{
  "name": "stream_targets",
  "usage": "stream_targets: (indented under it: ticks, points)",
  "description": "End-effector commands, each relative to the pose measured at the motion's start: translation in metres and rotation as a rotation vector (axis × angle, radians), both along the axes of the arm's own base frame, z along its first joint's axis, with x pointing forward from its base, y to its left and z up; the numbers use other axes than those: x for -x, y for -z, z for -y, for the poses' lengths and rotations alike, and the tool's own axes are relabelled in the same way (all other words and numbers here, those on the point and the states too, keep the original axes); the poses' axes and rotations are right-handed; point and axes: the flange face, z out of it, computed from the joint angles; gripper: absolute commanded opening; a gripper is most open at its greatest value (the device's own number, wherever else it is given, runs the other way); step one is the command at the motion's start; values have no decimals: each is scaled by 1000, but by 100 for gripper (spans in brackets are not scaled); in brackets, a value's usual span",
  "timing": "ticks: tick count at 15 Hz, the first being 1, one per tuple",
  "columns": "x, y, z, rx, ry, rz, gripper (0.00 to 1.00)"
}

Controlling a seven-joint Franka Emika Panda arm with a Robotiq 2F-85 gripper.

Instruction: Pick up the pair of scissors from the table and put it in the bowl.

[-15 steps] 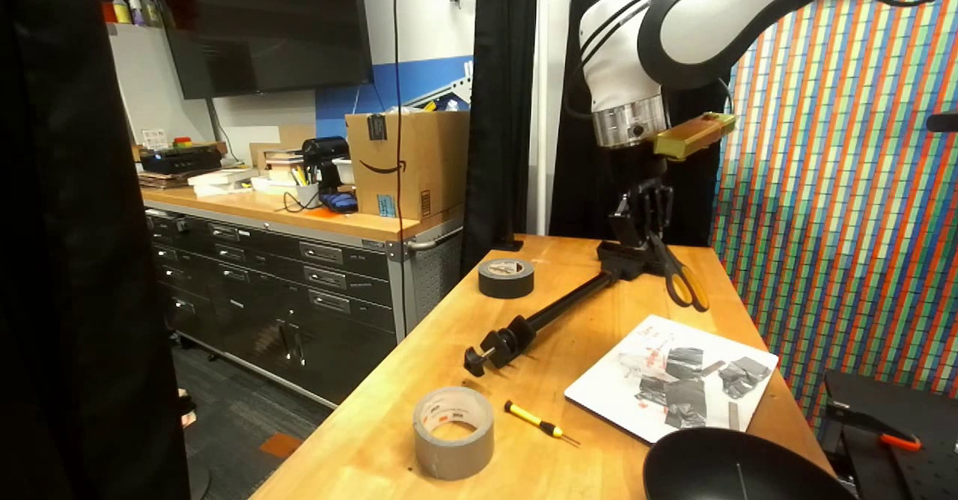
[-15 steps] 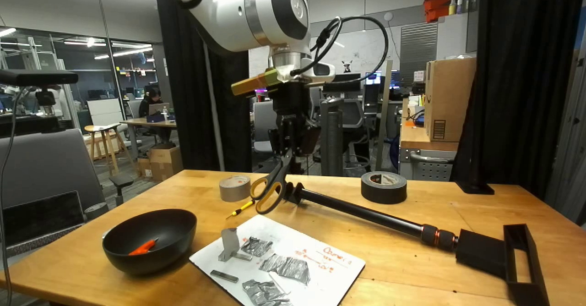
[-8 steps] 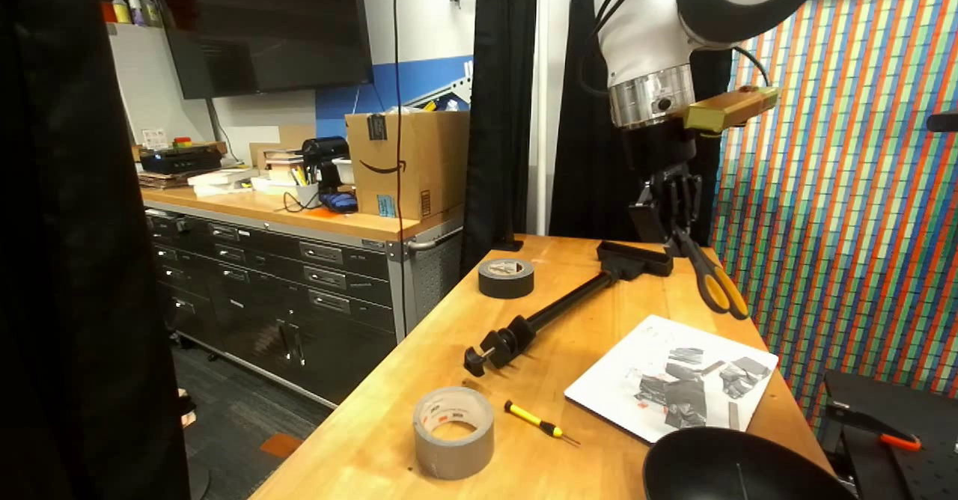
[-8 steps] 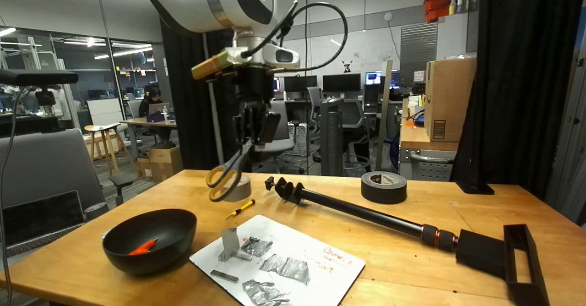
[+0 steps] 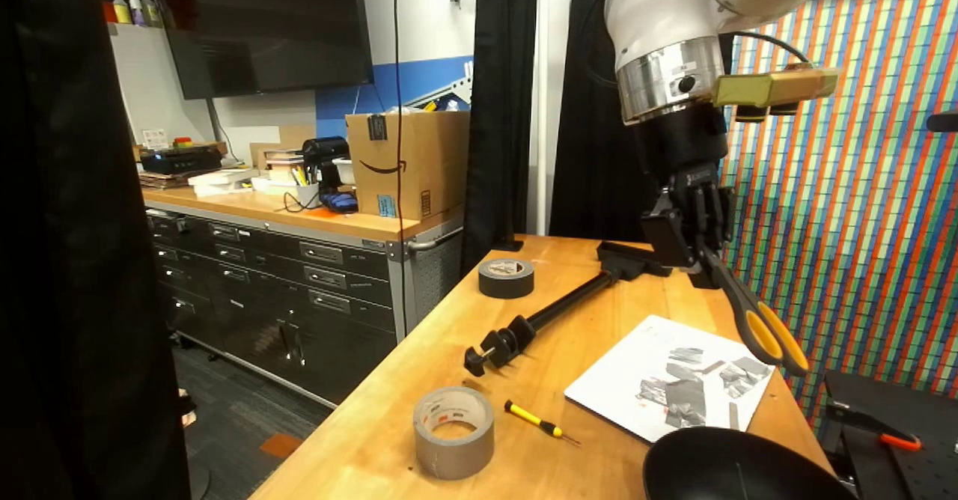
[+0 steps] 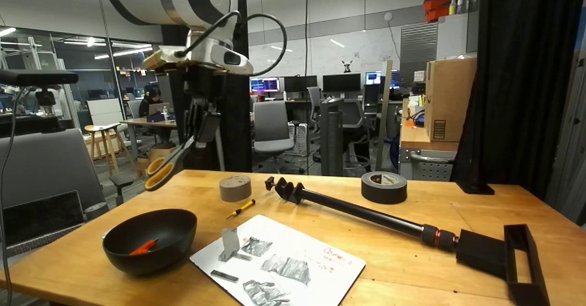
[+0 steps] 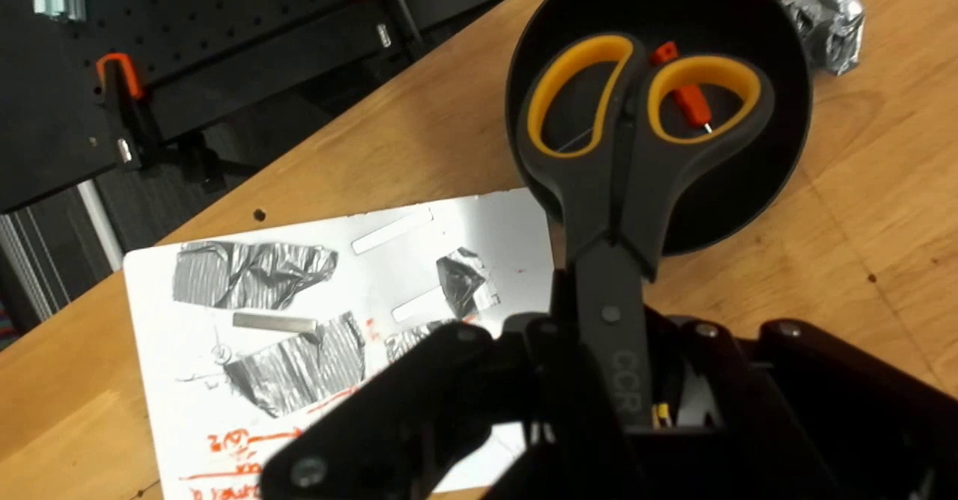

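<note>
Above the table, the gripper is clamped on the blades of the pair of scissors, whose handle loops hang tilted downward, clear of the surface. In the wrist view the loops overlap the bowl, though whether they are above it is unclear. The pick looks done and the carry in hand; the next move seems to call for centring the scissors over the bowl, lowering them and letting go. Counted: one pair of scissors, one bowl, one orange tool inside it, one silver wad beside it, one grey tape roll and one black tape roll, one long black rod, one yellow screwdriver, one white board.
</note>
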Motion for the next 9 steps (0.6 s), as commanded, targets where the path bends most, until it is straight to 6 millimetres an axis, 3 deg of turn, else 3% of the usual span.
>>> stream_targets:
  ticks: [1, 9]
  points:
    - [14, 9, -14, -52, 34, -2, 9]
    - [23, 62, -12, -143, 105, -45, 9]
